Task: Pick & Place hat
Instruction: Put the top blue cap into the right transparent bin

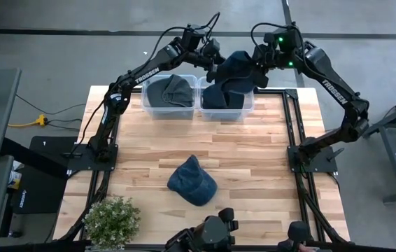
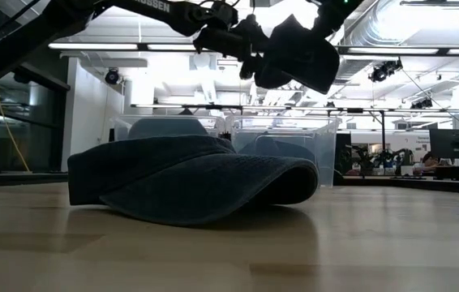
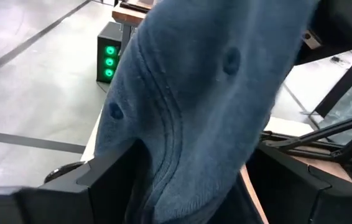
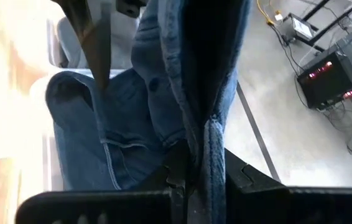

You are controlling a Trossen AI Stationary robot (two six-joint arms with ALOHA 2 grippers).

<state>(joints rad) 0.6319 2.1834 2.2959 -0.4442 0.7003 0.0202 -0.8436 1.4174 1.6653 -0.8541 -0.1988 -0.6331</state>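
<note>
Right gripper (image 1: 257, 70) pinched on blue cap (image 1: 240, 70) | left gripper (image 1: 215, 70) wide open around it | over 12 o'clock right bin (image 1: 248, 105) | centre before release

Matt denim hat (image 3: 207, 93), wood table (image 1: 254, 150)

"TROSSEN" in white capitals along the left arm (image 1: 149, 72) and again along the right arm (image 1: 336, 93) in the high view. Partial white lettering on an arm link (image 2: 152, 6) in the low view, cut off. Nothing else legible.
</note>
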